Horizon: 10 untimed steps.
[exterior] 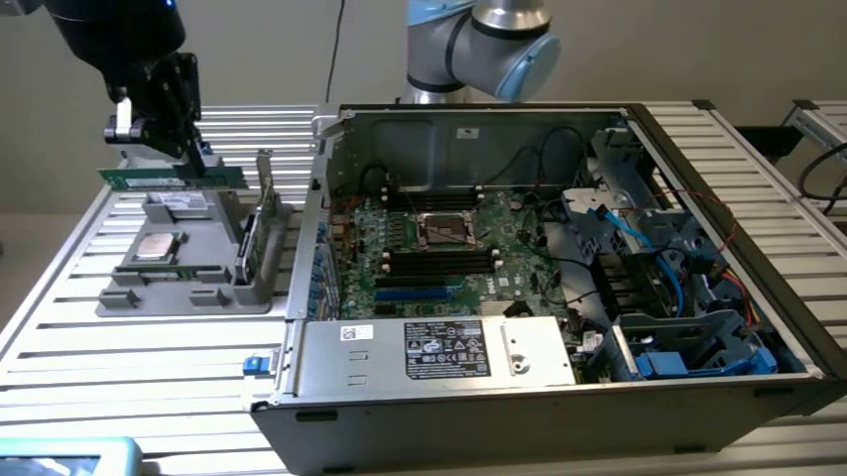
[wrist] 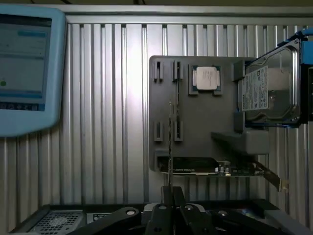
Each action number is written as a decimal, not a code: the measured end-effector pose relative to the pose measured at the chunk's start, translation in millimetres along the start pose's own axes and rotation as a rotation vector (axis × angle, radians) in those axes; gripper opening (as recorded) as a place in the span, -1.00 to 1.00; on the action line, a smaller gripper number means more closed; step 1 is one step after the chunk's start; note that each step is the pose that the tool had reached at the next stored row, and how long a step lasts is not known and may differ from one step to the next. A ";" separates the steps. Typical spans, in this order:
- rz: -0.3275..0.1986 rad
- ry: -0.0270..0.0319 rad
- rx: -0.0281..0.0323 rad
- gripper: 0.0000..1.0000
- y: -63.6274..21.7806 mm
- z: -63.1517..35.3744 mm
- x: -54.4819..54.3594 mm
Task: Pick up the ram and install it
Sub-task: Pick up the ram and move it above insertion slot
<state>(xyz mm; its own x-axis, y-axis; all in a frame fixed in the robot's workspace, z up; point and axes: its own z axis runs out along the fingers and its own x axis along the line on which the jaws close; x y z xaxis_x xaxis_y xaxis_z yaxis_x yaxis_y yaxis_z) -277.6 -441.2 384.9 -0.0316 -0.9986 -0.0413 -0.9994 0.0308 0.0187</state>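
Observation:
My gripper [exterior: 188, 159] hangs above the grey parts tray [exterior: 126, 297] at the exterior view's left and is shut on the ram [exterior: 170, 178]. The ram is a narrow green stick held level, clear of the tray. In the wrist view the ram [wrist: 169, 142] appears edge-on as a thin line running out from my gripper [wrist: 168, 192] over the tray [wrist: 195, 122]. The open computer case [exterior: 397, 357] lies to the exterior view's right. Inside it, the green motherboard [exterior: 510, 288] carries black memory slots [exterior: 437, 263].
On the tray sit a square silver processor chip [wrist: 205, 78], a hard drive [wrist: 269, 88] and an expansion card [wrist: 195, 166]. A light-blue tablet [wrist: 24, 68] lies on the slatted metal table [wrist: 107, 122]. Cables and drive bays [exterior: 662, 288] fill the case's right side.

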 end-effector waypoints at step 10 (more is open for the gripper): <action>0.000 -0.0002 0.0037 -0.76 -40.5 -6.1 -1.5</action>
<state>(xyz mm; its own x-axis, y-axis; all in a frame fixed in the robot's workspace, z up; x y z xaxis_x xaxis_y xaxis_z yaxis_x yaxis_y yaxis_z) -237.0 -441.2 390.2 -0.0314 -0.9986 -0.0415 -0.9994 0.0308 0.0149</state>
